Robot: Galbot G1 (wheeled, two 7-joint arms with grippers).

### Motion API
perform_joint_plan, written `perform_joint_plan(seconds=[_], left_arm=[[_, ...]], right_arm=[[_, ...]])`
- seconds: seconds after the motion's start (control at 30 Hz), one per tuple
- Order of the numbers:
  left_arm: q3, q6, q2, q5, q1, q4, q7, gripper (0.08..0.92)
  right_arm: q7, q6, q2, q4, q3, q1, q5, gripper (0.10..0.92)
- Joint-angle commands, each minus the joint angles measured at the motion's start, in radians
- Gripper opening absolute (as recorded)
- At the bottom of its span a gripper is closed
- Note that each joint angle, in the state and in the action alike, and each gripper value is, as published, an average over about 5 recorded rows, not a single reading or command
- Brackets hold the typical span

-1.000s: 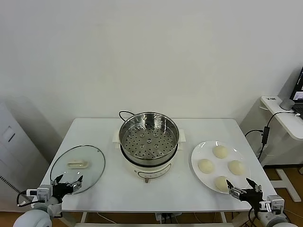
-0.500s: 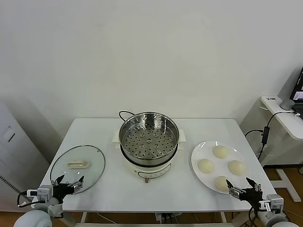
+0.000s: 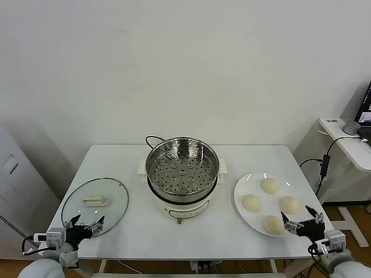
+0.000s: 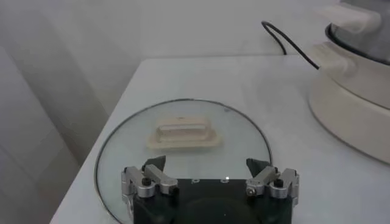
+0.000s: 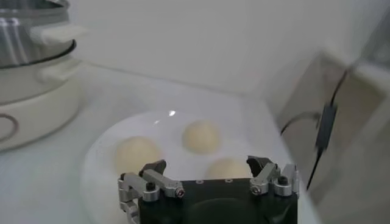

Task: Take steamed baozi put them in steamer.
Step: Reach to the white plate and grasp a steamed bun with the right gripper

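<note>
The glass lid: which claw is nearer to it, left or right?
Left. The left claw hovers open at the glass lid's near edge; the right claw is across the table, by the plate.

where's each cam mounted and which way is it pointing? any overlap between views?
Head: high on the robot, facing forward and down at the table; both open hands, left hand and right hand, at its near edge.
Left wrist: behind the left hand, facing the glass lid.
Right wrist: behind the right hand, facing the baozi on the plate.
Shared: steamer in all three.
</note>
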Motion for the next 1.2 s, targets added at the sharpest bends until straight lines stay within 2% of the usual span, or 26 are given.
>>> perform_joint_plan(seconds=[0.03,0.1,0.2,0.43,0.57,0.83,1.2], left_arm=[[0.0,0.003,-0.004,0.002,0.002,-0.007,-0.001,0.823],[-0.001,0.004,-0.008,0.006,0.003,-0.01,-0.002,0.823],[-0.003,0.007,-0.018,0.016,0.006,-0.013,-0.005,0.823],[-0.004,0.008,-0.036,0.044,0.016,-0.017,-0.006,0.823],[-0.004,0.007,-0.044,0.052,0.021,-0.016,-0.006,0.823],[-0.001,0.006,-0.049,0.065,0.025,-0.003,-0.006,0.823],[-0.001,0.01,-0.055,0.073,0.021,0.002,-0.006,0.823]], right_arm=[[-0.071,0.152,-0.059,-0.125,-0.046,0.166,-0.419,0.823],[-0.069,0.169,-0.08,-0.163,-0.084,0.232,-0.51,0.823],[-0.118,0.177,-0.11,-0.217,-0.143,0.321,-0.562,0.823],[-0.429,0.178,-0.198,-0.354,-0.318,0.567,-0.579,0.823],[-0.556,0.168,-0.258,-0.414,-0.454,0.715,-0.562,0.823],[-0.794,0.184,-0.342,-0.591,-0.85,1.1,-0.41,0.823],[-0.979,0.269,-0.25,-0.828,-1.27,1.47,-0.354,0.823]])
